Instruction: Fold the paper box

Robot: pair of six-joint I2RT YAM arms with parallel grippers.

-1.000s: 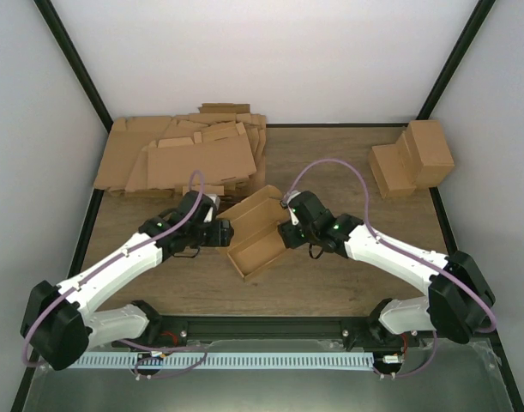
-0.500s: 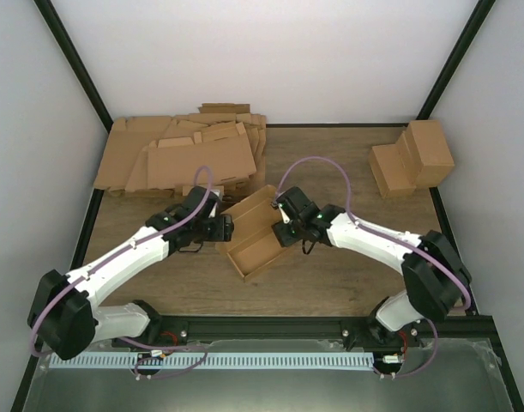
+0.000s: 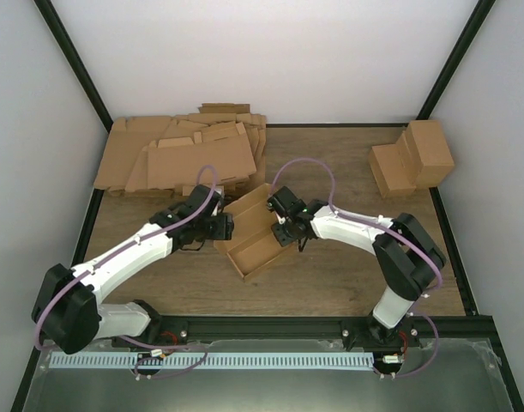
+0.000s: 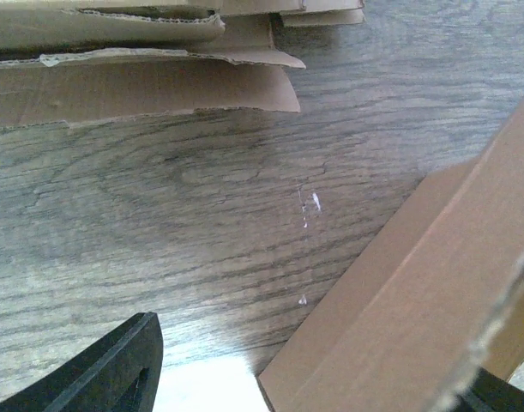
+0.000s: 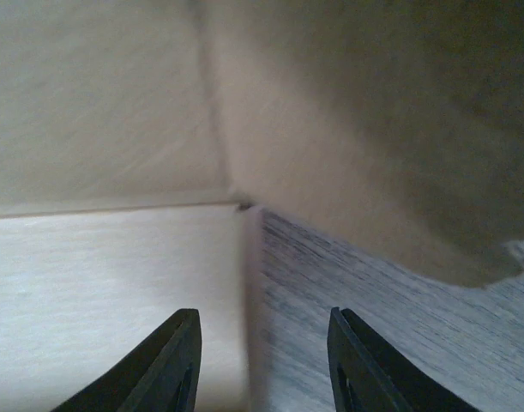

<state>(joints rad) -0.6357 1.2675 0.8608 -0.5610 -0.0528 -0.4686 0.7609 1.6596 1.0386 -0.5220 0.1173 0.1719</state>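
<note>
The paper box (image 3: 255, 233) is a shallow brown cardboard tray lying slantwise at mid-table, with its walls standing. My left gripper (image 3: 224, 230) is at its left side and open. In the left wrist view the box's outer wall (image 4: 416, 292) lies between the wide-apart fingers (image 4: 116, 369), close to the right one. My right gripper (image 3: 283, 226) is at the box's right wall and open. In the right wrist view my right gripper (image 5: 263, 319) straddles the wall's edge (image 5: 249, 283). The box floor (image 5: 99, 283) is on the left and a raised flap (image 5: 373, 129) is above.
A thick heap of flat cardboard sheets (image 3: 184, 154) lies at the back left, and its edges also show in the left wrist view (image 4: 141, 77). Folded brown cuboids (image 3: 413, 159) stand at the back right. Black frame rails border the wooden table (image 3: 347, 275).
My right gripper has moved down over the box's right wall. My left gripper has shifted slightly toward the box. The box has barely moved.
</note>
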